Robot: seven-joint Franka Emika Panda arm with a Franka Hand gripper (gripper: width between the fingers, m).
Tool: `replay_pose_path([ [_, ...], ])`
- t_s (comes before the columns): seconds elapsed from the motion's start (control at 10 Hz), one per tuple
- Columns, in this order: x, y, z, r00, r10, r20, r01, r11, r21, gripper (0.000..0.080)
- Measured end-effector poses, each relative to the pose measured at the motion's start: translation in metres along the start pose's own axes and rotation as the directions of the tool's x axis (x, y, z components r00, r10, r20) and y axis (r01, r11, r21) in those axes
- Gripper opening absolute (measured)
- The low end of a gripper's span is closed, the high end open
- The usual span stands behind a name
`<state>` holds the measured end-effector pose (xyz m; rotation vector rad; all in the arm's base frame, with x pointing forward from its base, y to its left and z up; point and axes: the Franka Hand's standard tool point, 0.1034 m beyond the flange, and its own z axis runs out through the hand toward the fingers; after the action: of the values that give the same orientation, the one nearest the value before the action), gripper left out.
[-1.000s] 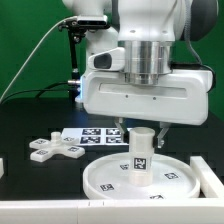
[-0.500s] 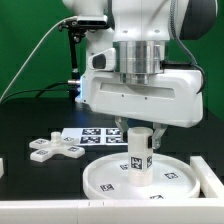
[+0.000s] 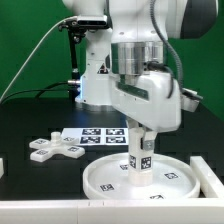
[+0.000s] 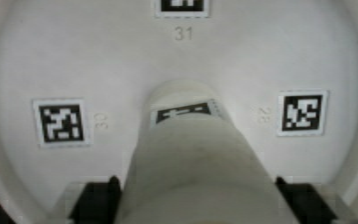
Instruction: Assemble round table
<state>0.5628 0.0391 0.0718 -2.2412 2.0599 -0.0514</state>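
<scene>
Over the last second the wrist has turned about its upright axis. Its broad white housing, which faced us square-on, now shows at an angle in the exterior view, while the pincer (image 3: 141,138) has kept its place and height. The pincer is narrow, clamped on the short cylinder leg (image 3: 140,165). In the wrist view the dark pads (image 4: 101,196) press against either side of the leg with no gap that we can make out. The leg stands upright directly below the pincer, its lower end at the middle of the large round disc (image 3: 100,180). The disc lies flat on the tabletop (image 3: 30,120) under the pincer, rim upward and tags showing. We read a twist with the leg held and no lift as the screwing-in step: the leg is being turned into the disc's centre. We cannot tell how far the joint has taken, though the exterior view shows the foot of the leg where it meets the disc. The cross-shaped foot (image 3: 55,150) lies loose and well apart from the pincer, toward the exterior view's left and beside the marker board (image 3: 100,137). So we judge the task to be in its first joint, with the foot not yet fitted.
</scene>
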Motion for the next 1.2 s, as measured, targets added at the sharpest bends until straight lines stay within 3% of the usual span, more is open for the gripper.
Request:
replay_pose_path([
  [0.3, -0.0047, -0.0006, -0.0006, 0.945, 0.327, 0.033, -0.327, 0.945, 0.019, 0.0407],
  [0.6, -0.0038, -0.0011, -0.0004, 0.881, 0.471, 0.044, -0.472, 0.882, 0.014, 0.0407],
  [0.8, -0.0029, -0.0002, -0.0001, 0.835, 0.548, 0.059, -0.55, 0.834, 0.035, 0.0407],
  [0.9, -0.0029, -0.0008, 0.0002, 0.855, 0.516, 0.057, -0.518, 0.854, 0.037, 0.0407],
  [1.1, -0.0057, -0.0019, -0.0011, 0.937, 0.345, 0.059, -0.346, 0.938, 0.018, 0.0602],
  [1.2, -0.0044, -0.0023, -0.0015, 0.986, 0.157, 0.053, -0.158, 0.987, 0.024, 0.0602],
])
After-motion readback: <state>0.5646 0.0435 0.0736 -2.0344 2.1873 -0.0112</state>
